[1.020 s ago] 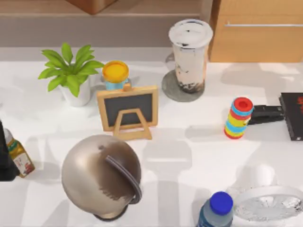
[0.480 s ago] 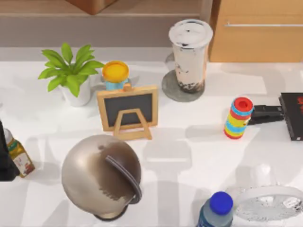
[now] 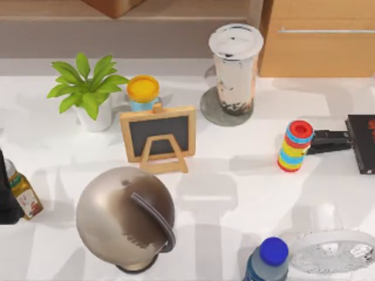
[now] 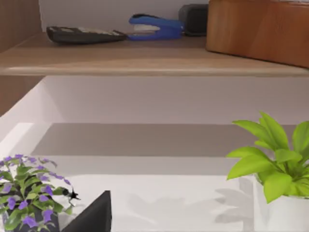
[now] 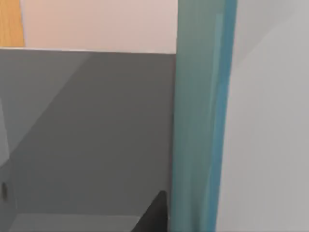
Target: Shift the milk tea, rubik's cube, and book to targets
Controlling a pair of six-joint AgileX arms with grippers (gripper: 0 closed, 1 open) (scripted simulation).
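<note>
I see the milk tea point(image 3: 235, 67) standing on the grey disc point(image 3: 212, 111) at the desk's point(image 3: 234, 193) back. My right wrist view has the book point(image 5: 200, 116) close up as a teal strip. I cannot tell either pincer's state.

Black slab point(image 3: 364, 143) cut at right edge
</note>
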